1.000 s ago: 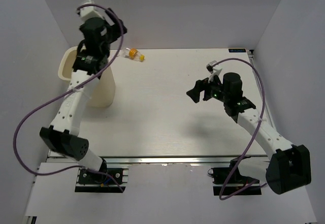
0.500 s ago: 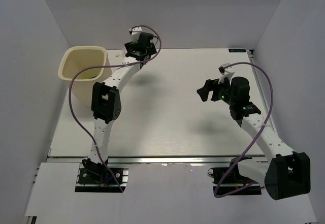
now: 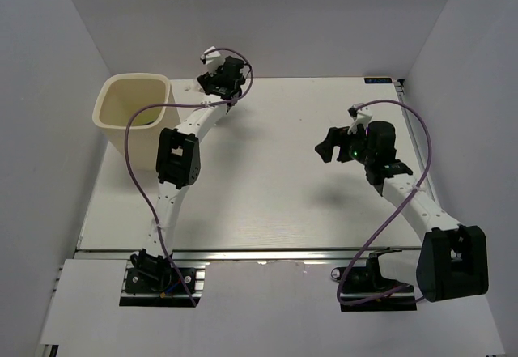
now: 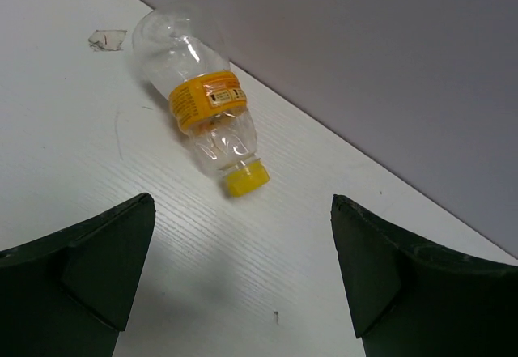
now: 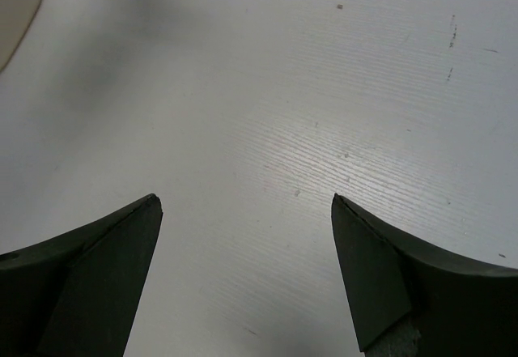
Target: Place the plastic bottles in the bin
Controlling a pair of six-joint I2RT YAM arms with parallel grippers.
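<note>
While spread fully wide, gripping and touching nothing: left claw (image 4: 243, 207), right claw (image 5: 243, 203). Counted: one clear bottle (image 4: 202, 122) with orange label, lying on table (image 3: 267, 187); one cream bin (image 3: 133, 77).

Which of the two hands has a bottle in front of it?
The left hand: the orange-labelled bottle lies on its side just ahead of its open fingers. The right hand has no bottle before it.

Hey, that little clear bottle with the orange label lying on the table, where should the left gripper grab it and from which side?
Probably across the orange label band, from above. The bottle lies on its side, yellow cap pointing at the open left gripper, so its jaws would straddle the long body there.
</note>
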